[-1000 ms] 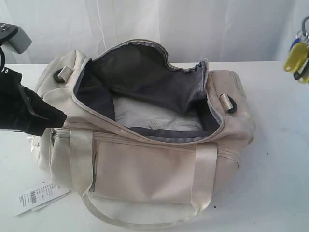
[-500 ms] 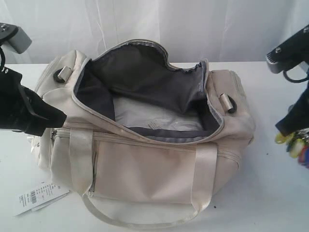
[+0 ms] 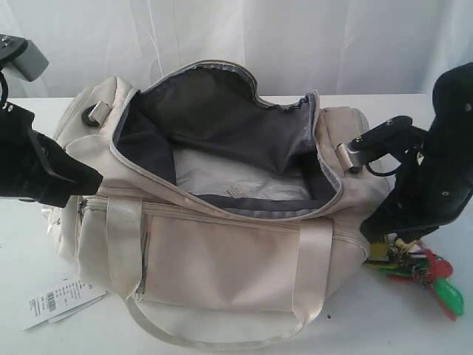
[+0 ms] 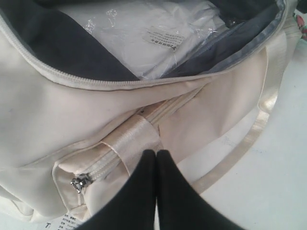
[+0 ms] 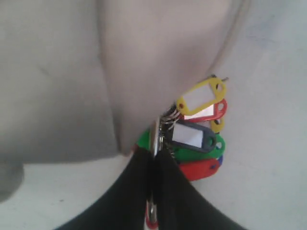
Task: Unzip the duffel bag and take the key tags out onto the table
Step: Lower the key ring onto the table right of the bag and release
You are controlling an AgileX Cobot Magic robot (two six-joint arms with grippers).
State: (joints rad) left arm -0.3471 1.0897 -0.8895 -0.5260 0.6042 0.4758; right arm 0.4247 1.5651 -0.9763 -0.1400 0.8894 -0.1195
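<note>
Since the table (image 3: 369,325) carries the duffel bag (image 3: 222,251) unzipped, only release seems left. The left gripper (image 4: 156,155), pressed together on nothing, nearly touches its front. The right gripper (image 5: 154,158) pinches the ring (image 5: 154,136), key tags (image 5: 196,134) fanned just beyond its fingertips, seemingly on the tabletop.

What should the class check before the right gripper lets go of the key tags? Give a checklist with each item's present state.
1. Zip: the duffel bag gapes open: ok.
2. Location: the key tags are outside it, beside its end: ok.
3. Grip: the right gripper is shut on their ring: ok.
4. Contact: whether the tags rest fully on the table: cannot tell.
5. Clearance: the left gripper is shut, empty, at the bag's front, away from the tags: ok.
</note>
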